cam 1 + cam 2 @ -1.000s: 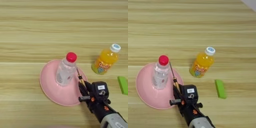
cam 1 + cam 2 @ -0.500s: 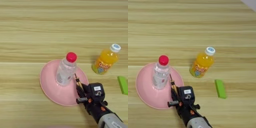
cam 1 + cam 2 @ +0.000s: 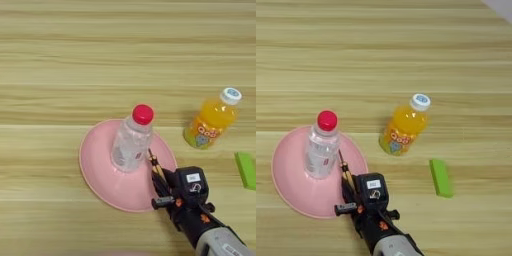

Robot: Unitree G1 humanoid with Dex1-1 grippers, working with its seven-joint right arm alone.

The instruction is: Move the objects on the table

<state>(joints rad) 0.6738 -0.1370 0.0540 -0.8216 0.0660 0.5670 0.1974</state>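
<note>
A clear plastic bottle (image 3: pixel 131 145) with a red cap stands upright on a pink plate (image 3: pixel 100 170) on the wooden table (image 3: pixel 60 75). My right gripper (image 3: pixel 161 185) hangs over the plate's right rim, shut on the thin screwdriver (image 3: pixel 154 164). Its amber handle shows between the black fingers, and its tip points up-left, close to the bottle's right side. The orange-juice bottle (image 3: pixel 403 127) with a white cap stands off the plate to the right, apart from the gripper.
A small green block (image 3: pixel 440 177) lies flat on the table, right of the gripper and below the juice bottle. The silver forearm (image 3: pixel 391 245) enters from the bottom edge.
My gripper has drawn back toward the near edge and a little left with the screwdriver, so its tip now sits lower beside the bottle. Both bottles and the plate stayed put.
</note>
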